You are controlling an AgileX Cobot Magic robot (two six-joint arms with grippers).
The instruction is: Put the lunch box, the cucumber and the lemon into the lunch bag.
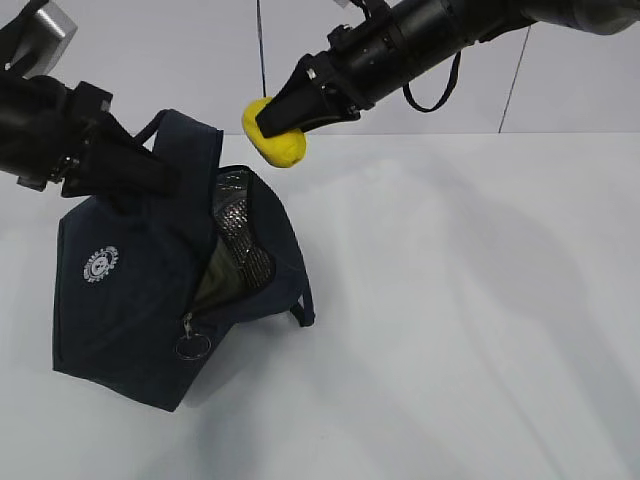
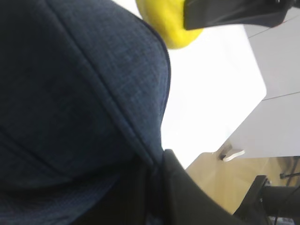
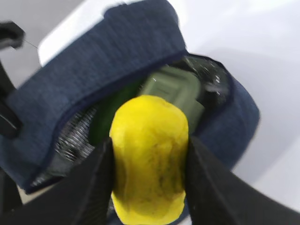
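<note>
- Right gripper [image 1: 272,122]: jaws stand about half open and clamp the lemon [image 1: 275,137] between them; the lemon hangs in the air, above and just beside the upper edge of the lunch bag [image 1: 150,290], clear of the table [image 1: 460,300]; in the right wrist view the lemon [image 3: 149,157] fills the gap between the two black fingers [image 3: 213,187], directly over the bag's opening
- Left gripper [image 1: 150,175]: jaws closed nearly all the way, pinching the navy fabric of the bag's raised flap; the flap is held up and back, so the mouth stays open toward the right
- Lunch bag: rests on the white table at left, tilted, with the round white logo [image 1: 99,264] facing the camera and the zipper ring pull [image 1: 192,346] hanging at the lower front; silver lining [image 1: 240,235] shows inside the mouth
- Lunch box [image 3: 176,91]: sage-green lid visible inside the bag, against the lining
- Cucumber [image 3: 108,112]: a dark green shape lies inside the bag, just beside the lunch box; mostly hidden by the flap and the lemon
</note>
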